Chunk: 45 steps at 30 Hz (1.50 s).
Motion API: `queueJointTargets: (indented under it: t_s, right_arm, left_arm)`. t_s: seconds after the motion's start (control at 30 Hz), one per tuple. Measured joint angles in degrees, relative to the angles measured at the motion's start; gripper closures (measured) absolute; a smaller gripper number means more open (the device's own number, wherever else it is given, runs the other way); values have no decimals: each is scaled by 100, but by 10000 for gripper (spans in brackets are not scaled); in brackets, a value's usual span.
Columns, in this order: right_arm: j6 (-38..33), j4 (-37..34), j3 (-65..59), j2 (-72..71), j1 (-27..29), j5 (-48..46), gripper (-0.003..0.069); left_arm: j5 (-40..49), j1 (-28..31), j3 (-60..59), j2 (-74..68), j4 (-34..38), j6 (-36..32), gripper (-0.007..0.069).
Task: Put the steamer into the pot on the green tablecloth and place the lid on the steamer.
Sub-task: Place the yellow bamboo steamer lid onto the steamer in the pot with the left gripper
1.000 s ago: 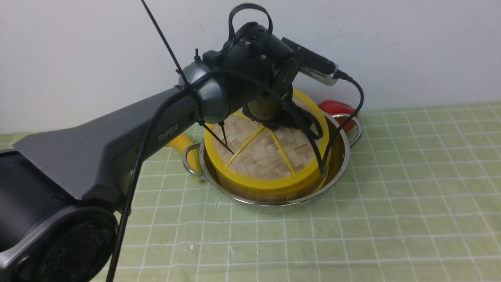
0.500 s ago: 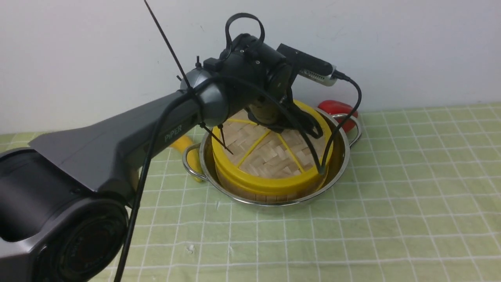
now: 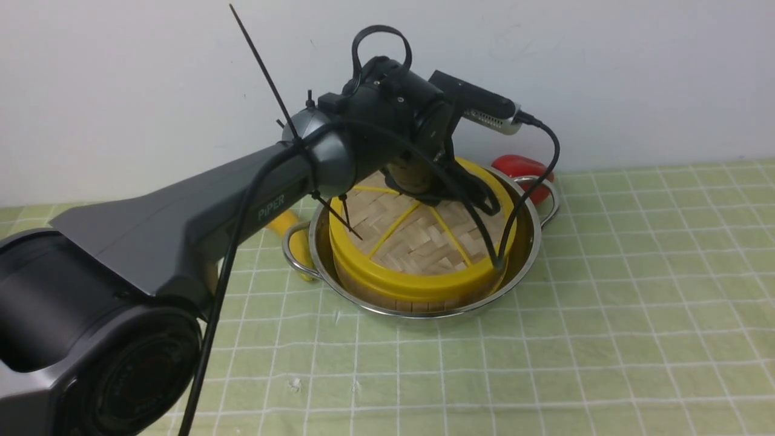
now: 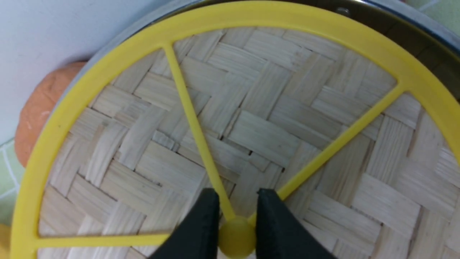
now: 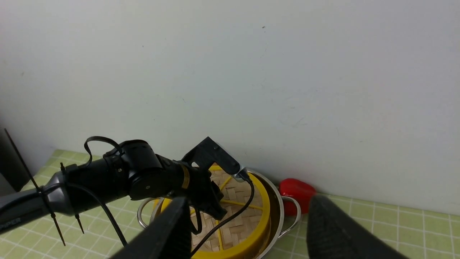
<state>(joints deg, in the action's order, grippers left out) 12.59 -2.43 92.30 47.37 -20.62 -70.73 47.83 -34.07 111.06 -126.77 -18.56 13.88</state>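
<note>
The steel pot (image 3: 525, 239) stands on the green tablecloth (image 3: 605, 303) near the back wall. Inside it sits the steamer (image 3: 412, 301); only its slat wall shows under the lid (image 3: 418, 242). The woven lid (image 4: 258, 133) with its yellow rim and spokes covers the steamer's top, so the contents are hidden. My left gripper (image 4: 235, 216) reaches down from above, shut on the lid's yellow centre hub, one black finger on each side. My right gripper (image 5: 248, 201) hangs back from the pot, open, with nothing between its fingers; it is out of the front view.
A red object (image 3: 521, 166) lies behind the pot's right handle (image 3: 548, 200), against the wall. A yellow object (image 3: 280, 221) lies behind the left handle (image 3: 293, 254). The left arm's cable (image 3: 533, 200) hangs over the lid. Cloth stretches in front and to the right.
The lid came down from a tilt, raised at the back, to lie flatter on the steamer. The left wrist dropped a little with it. The grip stayed the same.
</note>
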Motion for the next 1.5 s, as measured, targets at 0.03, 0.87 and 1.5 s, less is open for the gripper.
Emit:
queueJointTargets:
  t_s: [0.03,0.87,1.5]
  right_arm:
    - [0,0,0,0,0,0,228]
    - [24,103,0,0,0,0,228]
    - [-247,463,-216,-126,0,29,254]
  left_arm:
    - [6,0,0,0,-19,56,503]
    - [53,0,0,0,-74,206,468]
    - [1481,4,0,1264,-1077,-49,50]
